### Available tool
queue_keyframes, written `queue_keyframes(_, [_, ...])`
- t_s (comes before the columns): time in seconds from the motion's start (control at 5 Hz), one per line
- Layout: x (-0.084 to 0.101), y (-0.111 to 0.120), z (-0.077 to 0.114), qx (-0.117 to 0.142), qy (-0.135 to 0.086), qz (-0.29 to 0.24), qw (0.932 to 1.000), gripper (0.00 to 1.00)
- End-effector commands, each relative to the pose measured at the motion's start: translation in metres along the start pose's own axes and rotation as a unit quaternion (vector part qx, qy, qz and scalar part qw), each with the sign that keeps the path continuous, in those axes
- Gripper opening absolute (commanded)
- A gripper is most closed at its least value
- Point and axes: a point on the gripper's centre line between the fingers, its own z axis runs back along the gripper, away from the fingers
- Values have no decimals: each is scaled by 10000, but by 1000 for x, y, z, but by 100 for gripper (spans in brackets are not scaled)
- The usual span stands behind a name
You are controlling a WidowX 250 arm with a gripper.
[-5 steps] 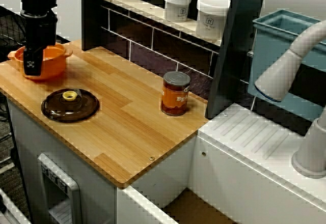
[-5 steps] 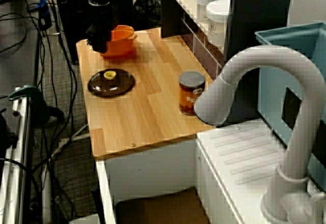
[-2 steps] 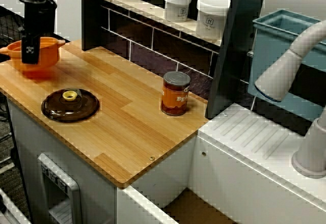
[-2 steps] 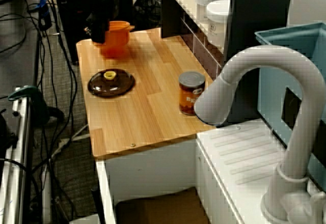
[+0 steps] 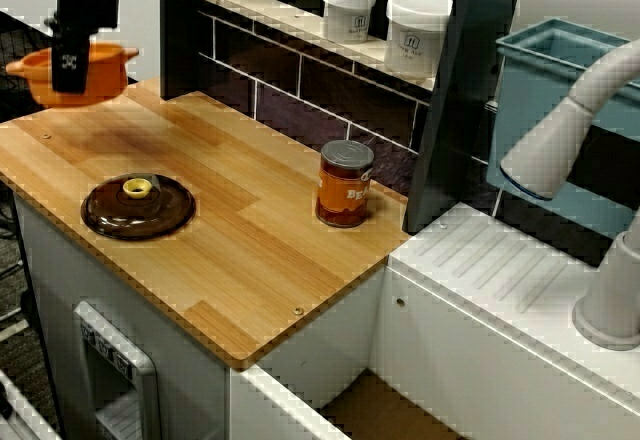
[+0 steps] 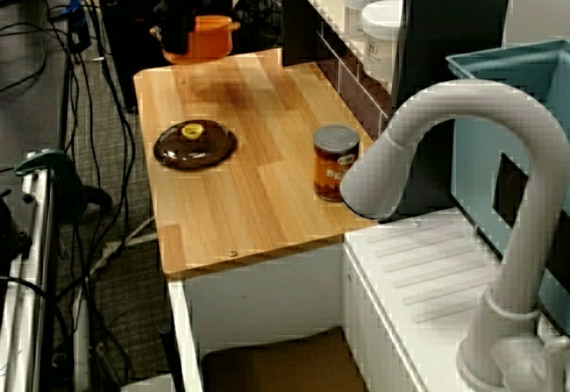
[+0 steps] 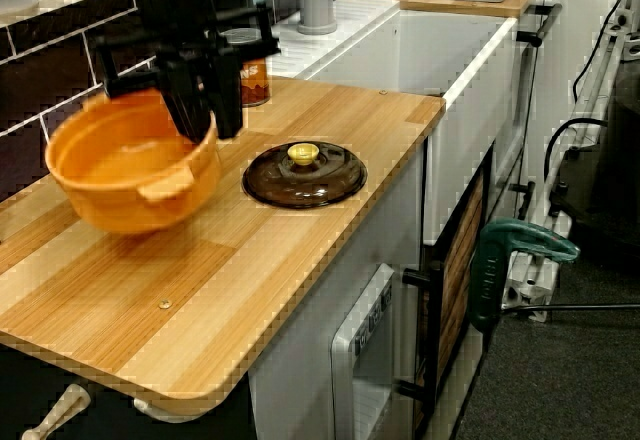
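Note:
My black gripper is shut on the rim of an orange two-handled pot and holds it in the air above the far-left corner of the wooden counter. In the view from the counter's end the pot hangs tilted and looks empty, with the gripper pinching its right wall, one finger inside and one outside. From the sink side, the pot floats above the counter's far end. A dark brown lid with a yellow knob lies flat on the counter, below and in front of the pot.
An orange-labelled can stands upright near the tiled back wall. Two white jars sit on the shelf above. A grey faucet and blue bin are to the right. Cables cover the floor beside the counter.
The pot has left the counter: the gripper lifted it from the wood straight up, and its shadow now falls on the bare boards beneath. Lid and can stayed put.

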Motion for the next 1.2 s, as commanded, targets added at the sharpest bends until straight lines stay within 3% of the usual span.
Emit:
queue_keyframes(0.0, [23, -13, 48, 754, -148, 44, 9970, 0])
queue_keyframes(0.4, [36, -40, 80, 850, -232, -73, 9961, 0])
queue_keyframes(1.0, [46, -71, 95, 971, -245, -365, 9943, 0])
